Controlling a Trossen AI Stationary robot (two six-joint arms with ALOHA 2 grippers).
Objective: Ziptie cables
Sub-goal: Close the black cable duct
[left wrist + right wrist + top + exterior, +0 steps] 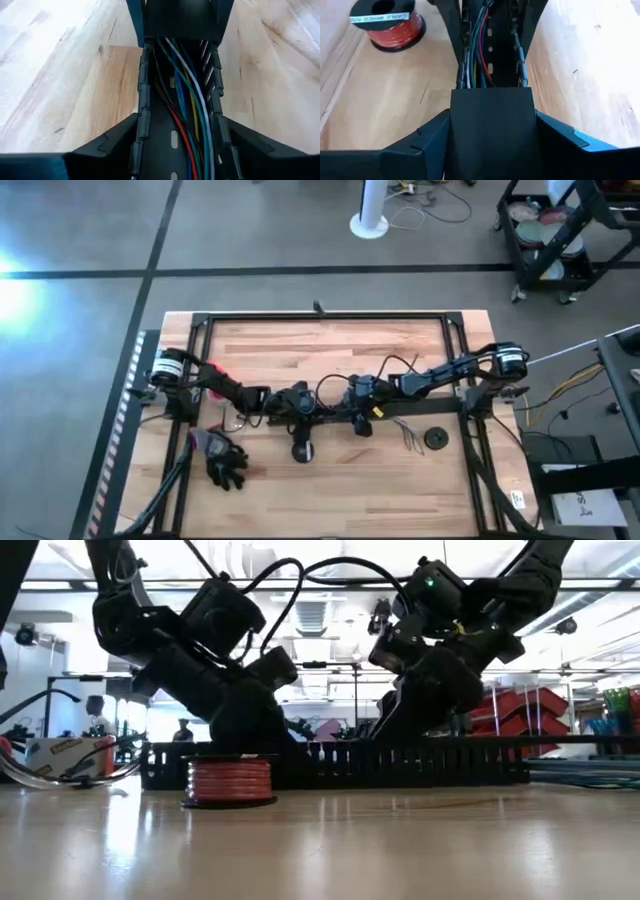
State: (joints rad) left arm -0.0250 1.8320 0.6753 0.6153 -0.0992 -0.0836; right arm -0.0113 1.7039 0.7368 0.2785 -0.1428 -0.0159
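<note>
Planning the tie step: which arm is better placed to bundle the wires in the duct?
Near even, slight edge left: its pincer straddles the duct over exposed wires. The right pincer sits mostly over a solid cover. No ziptie visible.

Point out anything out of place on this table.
A black glove lies crumpled near the left arm's base. Loose thin wires sprawl beside a black disc, outside the duct where the coloured wires run.

Bright daylight glares at the left edge of the high view, washing out the floor (20, 290). In the low view, ceiling lights backlight both arms into near-silhouettes, and the near table (330, 850) is blurred and shiny with reflections. The left wrist view blows out to white at its upper left; the close-up cables (192, 100) look soft.
</note>
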